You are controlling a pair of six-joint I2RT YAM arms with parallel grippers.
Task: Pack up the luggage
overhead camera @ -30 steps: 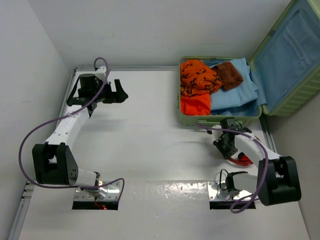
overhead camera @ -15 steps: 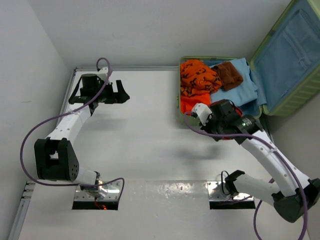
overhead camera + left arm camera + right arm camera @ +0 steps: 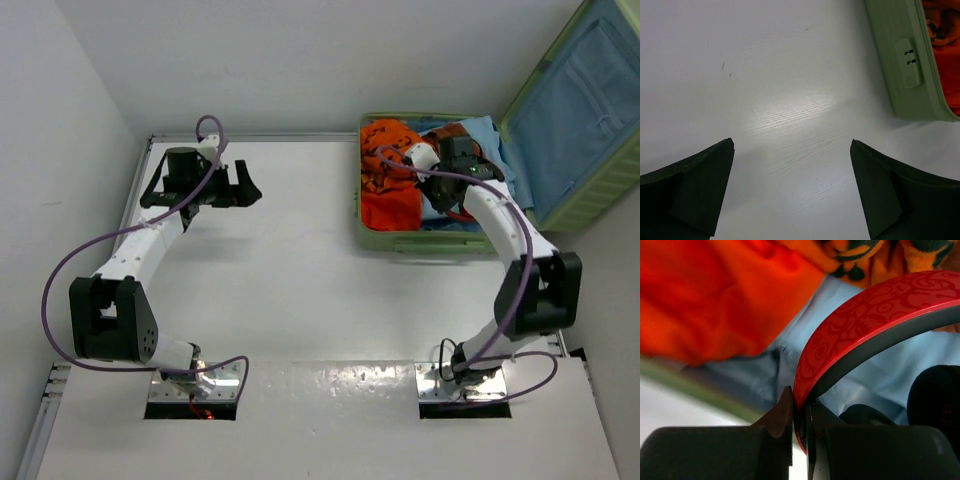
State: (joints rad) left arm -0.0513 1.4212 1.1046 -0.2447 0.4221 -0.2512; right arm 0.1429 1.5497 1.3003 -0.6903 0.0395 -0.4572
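Observation:
The light-green luggage [image 3: 430, 241] lies open at the back right, its blue-lined lid [image 3: 575, 110] tilted up. Inside lie an orange patterned garment [image 3: 395, 150], a plain orange garment [image 3: 390, 208] and a light blue cloth [image 3: 500, 172]. My right gripper [image 3: 447, 192] hangs over the suitcase interior, shut on the headband of red headphones [image 3: 462, 214]. In the right wrist view the gripper [image 3: 800, 407] pinches the red patterned band [image 3: 860, 315], with a black ear cup [image 3: 935, 400] beside it. My left gripper [image 3: 245, 185] is open and empty over the table; it shows in the left wrist view [image 3: 791, 142].
The suitcase's ribbed side wall [image 3: 900, 65] with a small latch lies to the right of my left gripper. A brown cloth [image 3: 440, 133] is mostly hidden under my right arm. A wall runs along the back and left.
My right arm has swung from the near right of the table up and over the open suitcase, carrying the red headphones. The left arm has barely moved.

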